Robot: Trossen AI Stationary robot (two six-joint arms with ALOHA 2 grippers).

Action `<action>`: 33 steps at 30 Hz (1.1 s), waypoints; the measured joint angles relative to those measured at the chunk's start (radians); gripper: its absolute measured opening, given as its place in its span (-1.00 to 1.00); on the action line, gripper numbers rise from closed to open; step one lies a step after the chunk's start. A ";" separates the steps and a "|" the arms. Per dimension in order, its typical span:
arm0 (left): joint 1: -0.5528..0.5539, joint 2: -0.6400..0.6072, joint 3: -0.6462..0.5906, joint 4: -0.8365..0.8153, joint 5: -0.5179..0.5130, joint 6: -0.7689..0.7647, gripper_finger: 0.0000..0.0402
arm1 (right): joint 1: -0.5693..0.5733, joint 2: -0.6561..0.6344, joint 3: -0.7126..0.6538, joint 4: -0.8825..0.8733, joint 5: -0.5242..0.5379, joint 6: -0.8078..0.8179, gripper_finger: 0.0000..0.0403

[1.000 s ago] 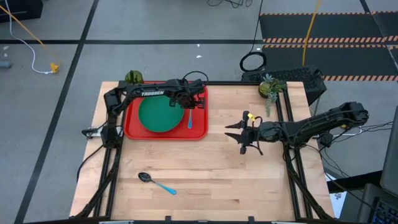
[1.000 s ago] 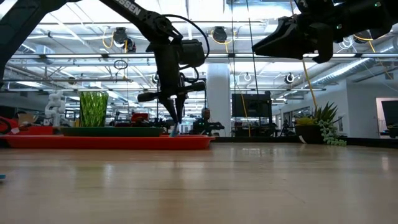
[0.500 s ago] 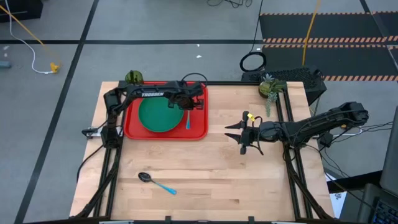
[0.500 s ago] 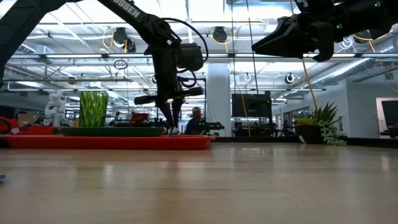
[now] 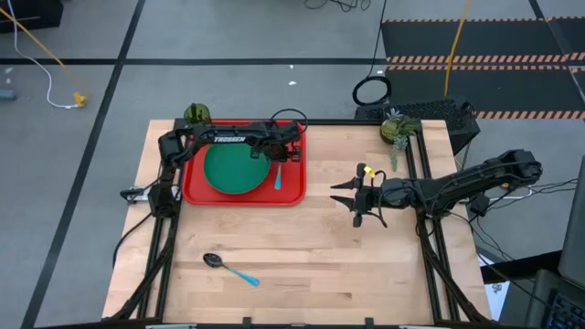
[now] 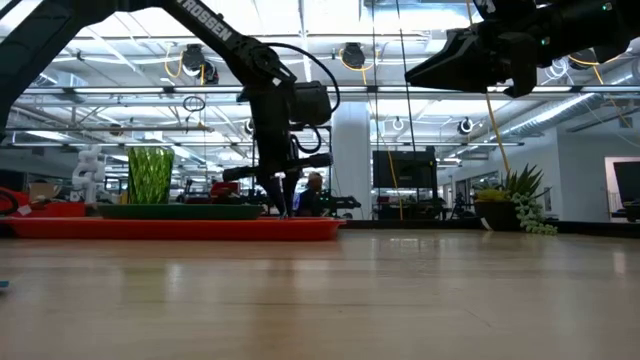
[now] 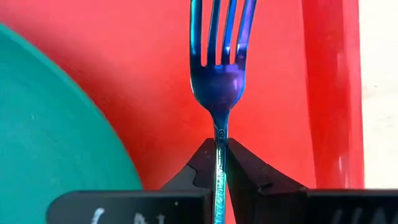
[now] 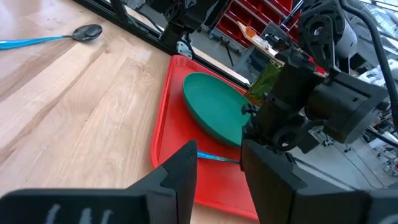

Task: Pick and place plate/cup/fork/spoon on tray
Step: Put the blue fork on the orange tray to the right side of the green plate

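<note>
The red tray (image 5: 196, 187) lies at the table's far left. On it lie the dark green plate (image 5: 233, 169) and, to its right, the blue fork (image 5: 278, 178). My left gripper (image 5: 278, 161) stands over the tray, shut on the fork (image 7: 221, 81). The olive-green cup (image 5: 195, 114) stands at the tray's far left corner; whether on the tray or beside it, I cannot tell. The spoon (image 5: 228, 267) lies on the bare wood near the front edge. My right gripper (image 5: 345, 199) hangs open and empty above the table's middle right. My left gripper pinches the fork's slim handle just behind the head (image 7: 219, 140) between its two fingertips (image 7: 202, 165). The fingers come from above, pointing down. The fork lies along the tray floor between the plate and the tray's right rim (image 7: 329, 93).
A small potted plant (image 5: 395, 126) stands at the table's far right. Bare wood lies between the tray and the right arm and along the near half of the table around the spoon. A person shows far back in the room (image 6: 315, 192).
My left gripper has moved down a little over the tray, its fingertips staying down at the fork. The fork has stayed on the tray beside the plate.
</note>
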 joint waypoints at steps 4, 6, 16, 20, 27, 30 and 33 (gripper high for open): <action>0.001 0.005 0.000 0.000 -0.003 0.011 -0.89 | 0.000 0.000 0.000 0.000 0.000 0.000 -0.39; 0.002 0.016 0.001 0.000 -0.005 0.018 -0.89 | 0.000 0.000 0.000 -0.001 0.000 0.000 -0.39; 0.005 0.033 0.000 -0.014 -0.021 0.026 -0.89 | 0.000 0.000 0.000 -0.002 0.001 0.000 -0.39; 0.005 0.033 0.000 -0.016 -0.039 0.022 -0.89 | 0.000 0.000 0.000 -0.002 0.001 0.000 -0.39; 0.007 0.033 0.000 -0.024 -0.052 -0.013 -0.89 | 0.000 0.000 0.000 -0.008 0.001 0.000 -0.39; 0.007 0.033 0.000 -0.028 -0.058 -0.028 -0.89 | 0.000 0.000 0.000 -0.008 0.001 0.000 -0.39; 0.007 0.033 0.000 -0.028 -0.066 -0.042 -0.89 | 0.000 0.000 0.000 -0.008 0.001 0.000 -0.39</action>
